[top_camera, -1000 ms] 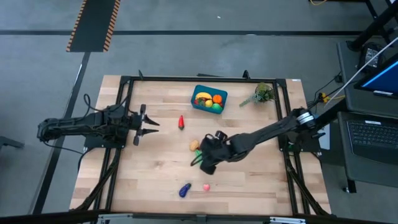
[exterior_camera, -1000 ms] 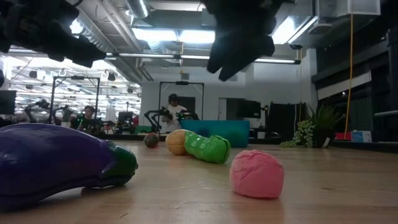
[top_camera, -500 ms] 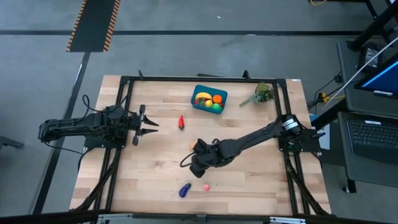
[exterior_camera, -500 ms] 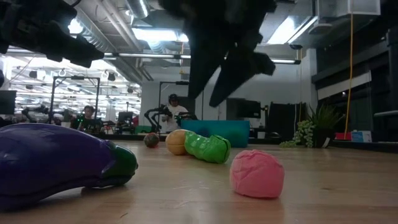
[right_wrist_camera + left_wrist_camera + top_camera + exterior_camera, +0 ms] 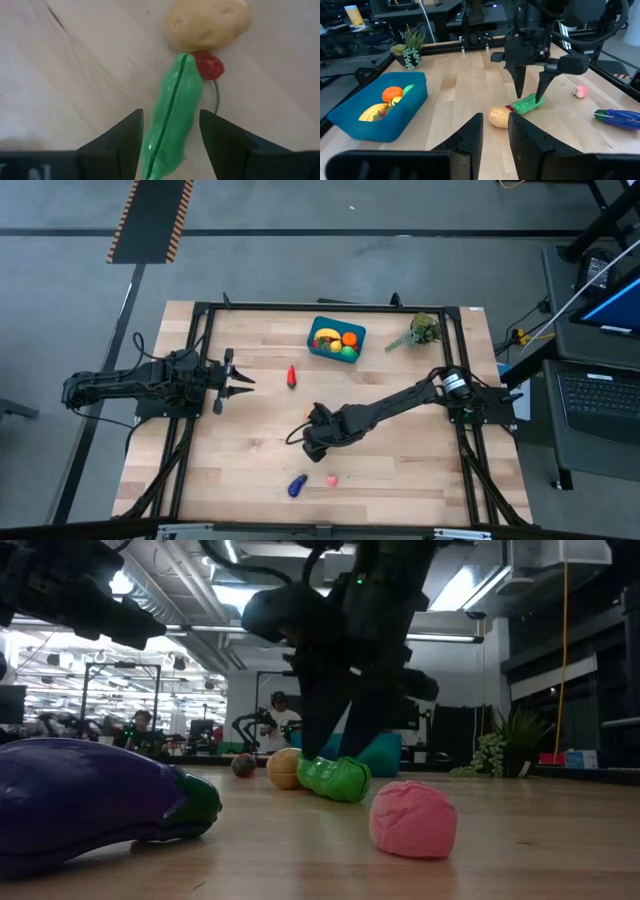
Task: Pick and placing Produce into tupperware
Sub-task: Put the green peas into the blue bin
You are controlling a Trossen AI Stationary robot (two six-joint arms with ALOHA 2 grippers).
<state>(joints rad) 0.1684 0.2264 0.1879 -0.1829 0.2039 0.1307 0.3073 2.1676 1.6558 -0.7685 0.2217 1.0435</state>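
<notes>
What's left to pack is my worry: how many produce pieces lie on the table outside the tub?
6. A red pepper lies alone. A potato, pea pod and cherry cluster at the right gripper. An eggplant and pink piece lie near the front edge. The arm may hide more.

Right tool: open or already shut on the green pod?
Open. The right tool straddles the green pod; gaps show beside both fingers.

1. Illumination: even overhead light in the high view; table bright, shadows faint and short.
2. Low view: backlit by ceiling strip lights; both arms read as dark silhouettes.
3. Focus, low view: nearest purple eggplant soft; background room hazy.
4. Right wrist view: close, green pea pod slightly soft, mild sheen.
5. Left wrist view: foreground fingers blurred.
</notes>
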